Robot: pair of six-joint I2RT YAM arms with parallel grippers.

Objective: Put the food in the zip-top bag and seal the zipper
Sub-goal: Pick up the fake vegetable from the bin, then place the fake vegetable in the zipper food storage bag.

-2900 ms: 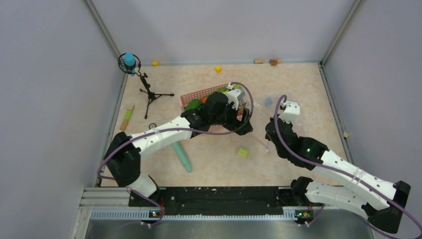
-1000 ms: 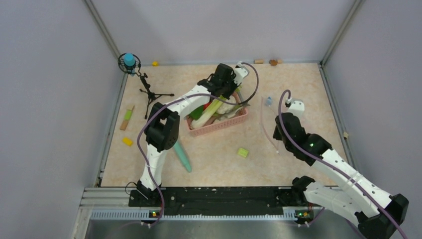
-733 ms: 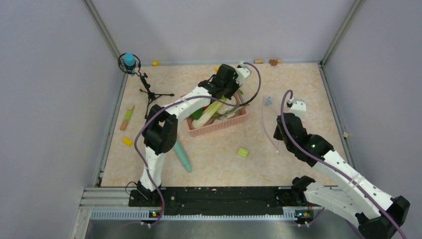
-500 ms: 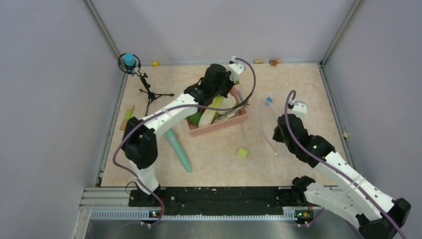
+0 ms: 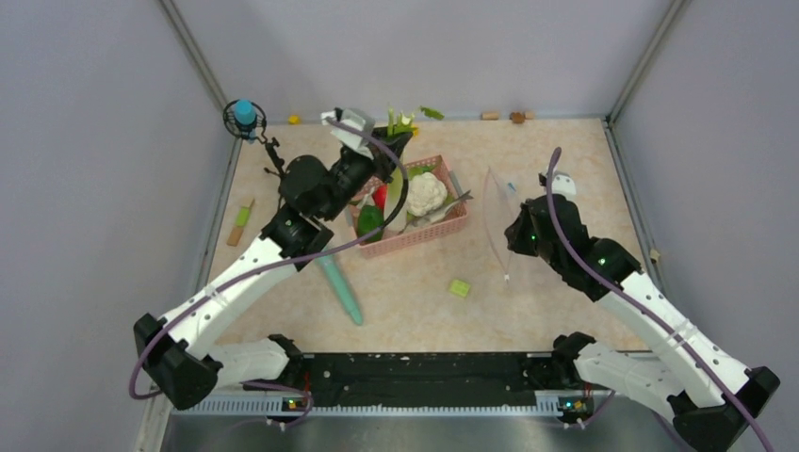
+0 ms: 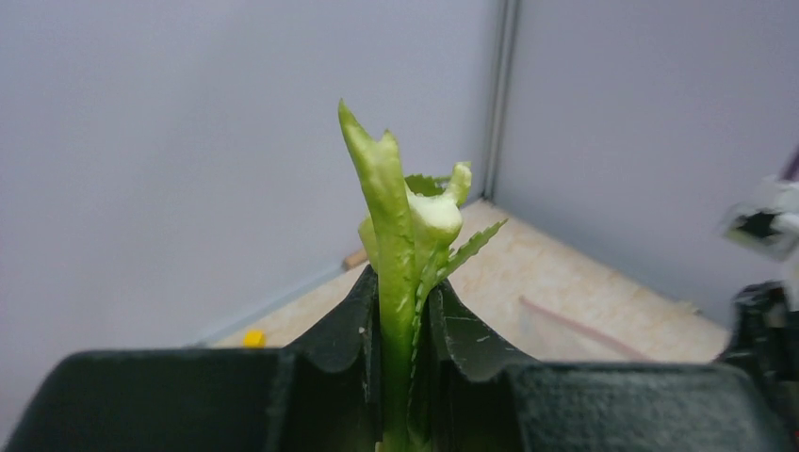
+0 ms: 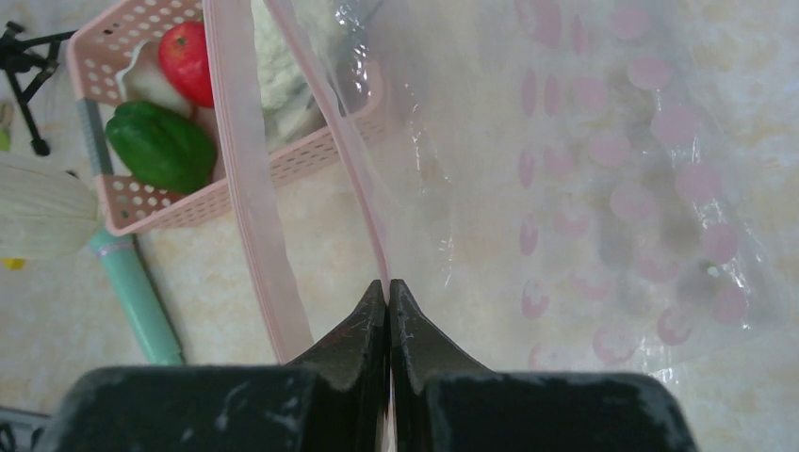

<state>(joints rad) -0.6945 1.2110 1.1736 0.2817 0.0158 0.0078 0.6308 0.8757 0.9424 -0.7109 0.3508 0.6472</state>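
Beige tabletop (image 5: pixel 415 311): right gripper (image 7: pixel 387 287) reaches forward, jaws pressed together on the zipper (image 7: pixel 240 169). It holds the zip-top bag (image 7: pixel 565 141) up with its mouth toward the pink basket (image 5: pixel 415 238), likely for loading. Farther back, left gripper (image 6: pixel 400 282), arm stretched high, pinches the leek (image 6: pixel 391 198) above the basket.

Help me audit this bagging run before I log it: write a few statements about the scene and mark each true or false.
1. The left tool grips the pale green toy leek stalk. True.
2. The right tool is shut on the pinkish zipper strip of the clear crinkly zip-top bag. True.
3. The red toy tomato is inside the bag. False: it lies in the pink perforated plastic basket.
4. The white toy cauliflower lies outside the basket. False: it is in the basket.
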